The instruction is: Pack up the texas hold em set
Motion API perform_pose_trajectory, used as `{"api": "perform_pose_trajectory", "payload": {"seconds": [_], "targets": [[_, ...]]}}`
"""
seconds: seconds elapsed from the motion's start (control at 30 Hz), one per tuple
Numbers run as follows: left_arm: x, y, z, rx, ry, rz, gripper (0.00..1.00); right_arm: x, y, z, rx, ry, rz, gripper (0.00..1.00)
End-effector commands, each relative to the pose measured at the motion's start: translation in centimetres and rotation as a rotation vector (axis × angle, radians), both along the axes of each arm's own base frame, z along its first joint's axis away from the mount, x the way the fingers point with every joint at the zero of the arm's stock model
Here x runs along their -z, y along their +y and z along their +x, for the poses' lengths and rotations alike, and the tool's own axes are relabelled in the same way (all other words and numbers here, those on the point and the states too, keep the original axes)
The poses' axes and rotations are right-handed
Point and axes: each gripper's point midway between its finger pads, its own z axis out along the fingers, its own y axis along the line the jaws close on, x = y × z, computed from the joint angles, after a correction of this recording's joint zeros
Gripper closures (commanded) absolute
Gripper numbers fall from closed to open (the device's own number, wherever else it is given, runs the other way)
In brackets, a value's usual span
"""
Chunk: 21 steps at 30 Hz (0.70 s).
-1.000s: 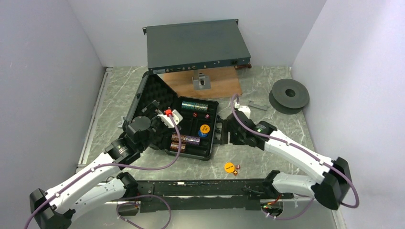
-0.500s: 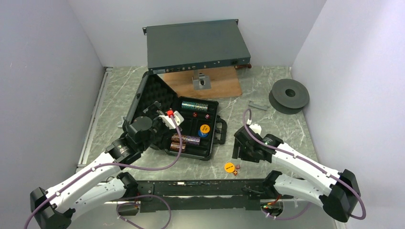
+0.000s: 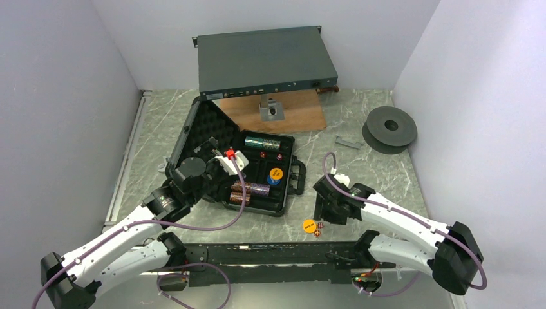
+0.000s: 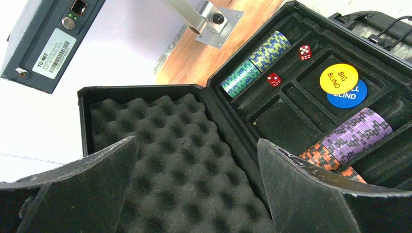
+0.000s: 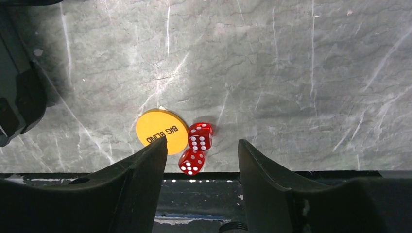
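Dice point(image 5: 200, 136) beside orange disc point(image 5: 162, 131), nr table point(image 5: 291, 73) edge.

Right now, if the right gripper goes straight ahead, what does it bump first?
Probably the two red dice, which lie ahead between the open jaws of the right gripper, beside the orange disc.

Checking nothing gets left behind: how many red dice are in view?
4. Two in the case: upper die, lower die. Two on the table beside the orange disc: far die, near die. More may be hidden.
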Motion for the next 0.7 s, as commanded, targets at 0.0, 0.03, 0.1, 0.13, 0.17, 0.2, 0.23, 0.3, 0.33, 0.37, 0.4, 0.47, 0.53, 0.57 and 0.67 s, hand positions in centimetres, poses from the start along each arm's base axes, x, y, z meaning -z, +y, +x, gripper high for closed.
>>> {"api": "perform_pose_trajectory", "payload": {"seconds": [0.0, 0.03, 0.1, 0.13, 0.17, 0.2, 0.23, 0.3, 0.33, 0.37, 0.4, 0.47, 0.53, 0.57, 0.67], "targets": [[-2.0, -0.4, -0.2, 0.022, -0.034, -0.042, 0.01, 0.4, 0.6, 0.3, 0.007, -0.005, 0.019, 0.43], [-2.0, -0.5, -0.2, 0.023, -0.034, -0.042, 0.01, 0.5, 0.7, 0.3, 0.003, -0.003, 0.02, 0.44], [-1.9, -0.5, -0.2, 0.021, -0.031, -0.039, 0.01, 1.0, 0.8, 0.1, 0.002, 0.006, 0.023, 0.45], [-1.9, -0.5, -0.2, 0.022, -0.03, -0.038, 0.01, 1.1, 0.9, 0.1, -0.002, 0.007, 0.027, 0.47], [-1.9, -0.5, -0.2, 0.021, -0.031, -0.038, 0.01, 1.2, 0.9, 0.1, -0.004, 0.01, 0.024, 0.48], [-1.9, -0.5, -0.2, 0.022, -0.031, -0.038, 0.01, 1.3, 0.8, 0.1, -0.004, 0.011, 0.02, 0.49], [-1.9, -0.5, -0.2, 0.023, -0.031, -0.037, 0.01, 1.4, 0.8, 0.1, -0.005, 0.011, 0.014, 0.5], [-1.8, -0.5, -0.2, 0.023, -0.03, -0.036, 0.01, 1.5, 0.7, 0.2, -0.008, 0.012, 0.007, 0.51], [-1.9, -0.5, -0.2, 0.025, -0.031, -0.037, 0.01, 1.6, 0.8, 0.2, -0.012, 0.013, 0.006, 0.52], [-1.9, -0.5, -0.2, 0.024, -0.032, -0.037, 0.01, 1.7, 0.8, 0.2, -0.014, 0.016, 0.005, 0.52], [-1.9, -0.5, -0.2, 0.025, -0.032, -0.036, 0.01, 1.8, 0.8, 0.2, -0.015, 0.019, 0.002, 0.53], [-1.9, -0.5, -0.2, 0.024, -0.032, -0.037, 0.01, 1.9, 0.8, 0.2, -0.015, 0.022, -0.004, 0.55], [-1.9, -0.5, -0.2, 0.024, -0.032, -0.036, 0.01, 2.1, 0.7, 0.1, -0.015, 0.025, -0.009, 0.56], [-1.9, -0.5, -0.2, 0.025, -0.033, -0.035, 0.01, 2.2, 0.6, 0.1, -0.015, 0.027, -0.01, 0.56], [-1.8, -0.5, -0.2, 0.026, -0.032, -0.032, 0.01, 2.3, 0.5, 0.0, -0.018, 0.031, -0.016, 0.57]]}}
